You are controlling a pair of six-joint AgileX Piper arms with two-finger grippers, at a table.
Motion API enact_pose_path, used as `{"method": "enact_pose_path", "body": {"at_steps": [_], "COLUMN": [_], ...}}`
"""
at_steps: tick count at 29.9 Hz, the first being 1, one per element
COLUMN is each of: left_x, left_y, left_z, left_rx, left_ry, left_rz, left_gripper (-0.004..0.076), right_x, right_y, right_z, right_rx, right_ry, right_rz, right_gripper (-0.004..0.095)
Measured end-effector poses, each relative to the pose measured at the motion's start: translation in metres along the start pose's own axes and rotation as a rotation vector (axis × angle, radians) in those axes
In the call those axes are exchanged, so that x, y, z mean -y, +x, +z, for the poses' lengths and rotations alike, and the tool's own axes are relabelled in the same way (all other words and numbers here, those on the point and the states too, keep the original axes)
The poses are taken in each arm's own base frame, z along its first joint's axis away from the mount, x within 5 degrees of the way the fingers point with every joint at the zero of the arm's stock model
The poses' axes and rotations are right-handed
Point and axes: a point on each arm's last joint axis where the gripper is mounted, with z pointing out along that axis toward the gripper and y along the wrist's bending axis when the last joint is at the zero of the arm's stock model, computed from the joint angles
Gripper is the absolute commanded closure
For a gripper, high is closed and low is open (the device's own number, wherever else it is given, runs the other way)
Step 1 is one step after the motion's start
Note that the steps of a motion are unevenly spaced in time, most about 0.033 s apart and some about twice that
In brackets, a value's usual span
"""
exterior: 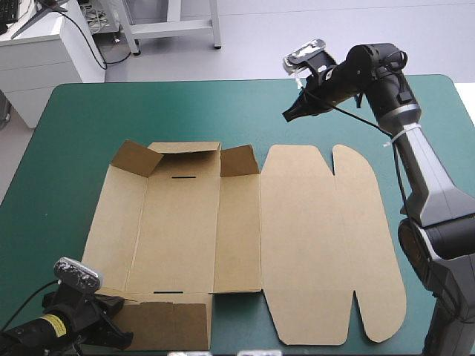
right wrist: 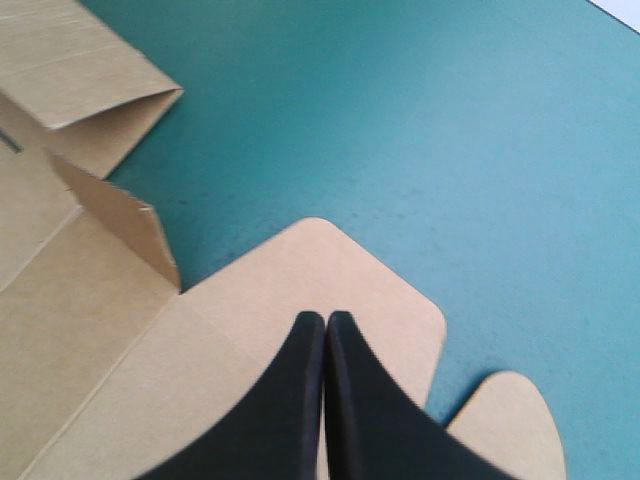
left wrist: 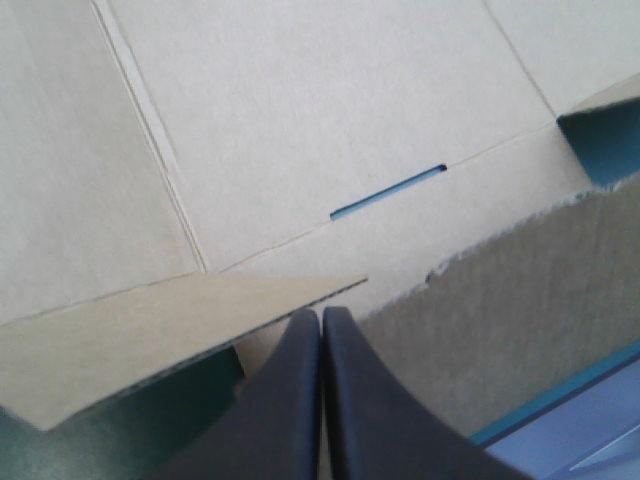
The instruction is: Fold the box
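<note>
The left hand [left wrist: 322, 312] is closing its black fingers into one point at the box's [exterior: 245, 245] near corner. A small raised flap [left wrist: 150, 340] is standing just beside it and a narrow slot [left wrist: 388, 190] is lying ahead. The right hand [right wrist: 326, 316] is also closed tip to tip, hovering over a rounded flap [right wrist: 300, 260], with the teal-green desk [right wrist: 430, 130] stretching ahead of it. The brown box is lying mostly flat across the desk, and the short flaps [exterior: 239, 159] along the edge opposite the left hand are tilting up.
</note>
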Motion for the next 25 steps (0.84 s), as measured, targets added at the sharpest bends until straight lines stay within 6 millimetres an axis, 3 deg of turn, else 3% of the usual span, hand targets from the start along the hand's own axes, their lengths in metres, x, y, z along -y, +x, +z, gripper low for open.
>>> {"method": "enact_pose_path", "body": {"at_steps": [5,13,19,25], "left_x": [0.002,0.003,-0.005,-0.014], "left_y": [-0.017,-0.054,-0.093,-0.128], "left_z": [-0.020,-0.042,-0.029,0.003], "left_rx": [0.093,0.164,0.094,-0.021], "left_ry": [-0.007,-0.021,-0.058,-0.078], "left_rz": [0.013,0.024,0.031,0.031], "left_gripper": [0.0732,0.0732,0.0732,0.0732], "right_x": [0.015,0.006,-0.004,-0.017], "right_y": [0.011,0.051,0.084,0.106], "right_z": [-0.001,0.012,0.016,-0.006], "right_rx": [-0.040,-0.196,-0.302,-0.320], "right_ry": [0.062,0.018,-0.013,-0.018], "right_rz": [0.111,0.154,0.163,0.166], "right_gripper": [0.0927,0.0925,0.0925,0.0925]}}
